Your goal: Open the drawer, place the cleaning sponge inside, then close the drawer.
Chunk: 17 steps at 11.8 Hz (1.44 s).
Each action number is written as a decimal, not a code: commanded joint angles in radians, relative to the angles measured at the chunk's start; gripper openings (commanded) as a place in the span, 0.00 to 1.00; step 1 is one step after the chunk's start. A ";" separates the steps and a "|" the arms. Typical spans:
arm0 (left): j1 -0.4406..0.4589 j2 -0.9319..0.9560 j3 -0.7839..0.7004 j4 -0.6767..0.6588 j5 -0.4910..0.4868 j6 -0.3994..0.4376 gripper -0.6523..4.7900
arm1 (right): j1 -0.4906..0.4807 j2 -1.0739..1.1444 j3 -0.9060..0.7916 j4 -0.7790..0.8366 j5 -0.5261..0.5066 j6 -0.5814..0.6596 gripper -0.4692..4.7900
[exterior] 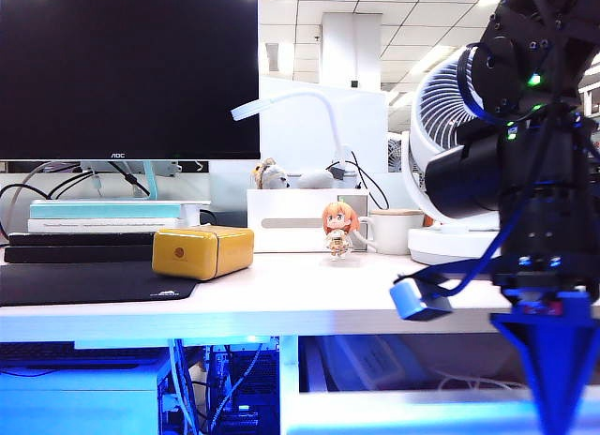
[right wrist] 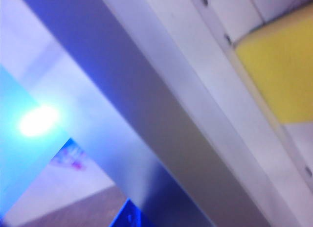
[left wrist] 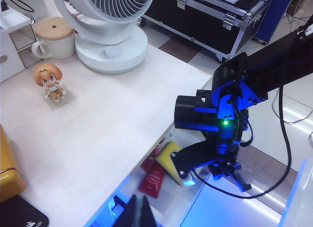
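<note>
Below the counter (left wrist: 98,139) edge, you can see the cleaning sponge (left wrist: 168,158) lying inside the open drawer (exterior: 422,412), its yellow block beside some red packets (left wrist: 152,177). Your right claw (left wrist: 234,172) hangs just beside the sponge over the drawer, almost closed, most likely on something thin. From the right wrist the sponge shows as a yellow patch past a pale drawer wall; that view is blurred. Your left claw (left wrist: 138,213) sits high above the counter's front edge, its dark fingers pressed together, empty. On the counter stand a white fan (left wrist: 110,21), a mug (left wrist: 54,37), a small figurine (left wrist: 50,80) and a golden-yellow box (exterior: 202,250).
</note>
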 commanded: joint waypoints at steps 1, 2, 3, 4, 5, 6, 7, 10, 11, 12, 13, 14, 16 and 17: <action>0.000 -0.002 0.004 0.013 0.006 0.004 0.11 | 0.000 -0.001 0.003 0.107 0.008 -0.003 0.08; 0.000 -0.002 0.004 0.013 0.006 0.004 0.11 | 0.000 -0.001 0.003 0.132 0.021 -0.003 0.08; 0.000 -0.002 0.004 0.013 0.006 0.004 0.11 | 0.000 -0.001 0.003 0.224 0.099 -0.002 0.08; 0.000 -0.002 0.004 0.013 0.006 0.004 0.11 | 0.000 -0.001 0.003 0.266 0.136 -0.002 0.08; 0.000 -0.002 0.004 0.013 0.006 0.004 0.11 | 0.000 -0.001 0.003 0.311 0.176 -0.002 0.08; 0.000 -0.002 0.004 0.013 0.006 0.004 0.11 | 0.000 -0.001 0.003 0.359 0.208 0.002 0.08; 0.000 -0.002 0.004 0.013 0.006 0.004 0.11 | 0.000 -0.001 0.004 0.401 0.209 0.002 0.08; 0.000 -0.002 0.004 0.013 0.006 0.004 0.11 | 0.000 -0.012 0.008 0.452 0.206 0.054 0.08; 0.000 -0.002 0.004 0.013 0.006 0.004 0.11 | 0.000 -0.016 0.008 0.447 0.206 0.054 0.08; 0.000 -0.002 0.004 0.013 0.003 0.004 0.11 | -0.002 -0.018 0.008 0.462 0.204 0.054 0.08; 0.001 -0.002 0.004 0.013 0.002 0.004 0.11 | -0.002 -0.018 0.008 0.467 0.201 0.054 0.08; 0.000 -0.002 0.004 0.013 0.002 0.004 0.11 | -0.002 -0.019 0.008 0.476 0.185 0.054 0.08; 0.000 -0.002 0.004 0.013 0.003 0.004 0.11 | -0.002 -0.019 0.008 0.485 0.180 0.054 0.08; 0.001 -0.002 0.004 0.013 0.003 0.004 0.11 | -0.002 -0.018 0.008 0.486 0.178 0.054 0.08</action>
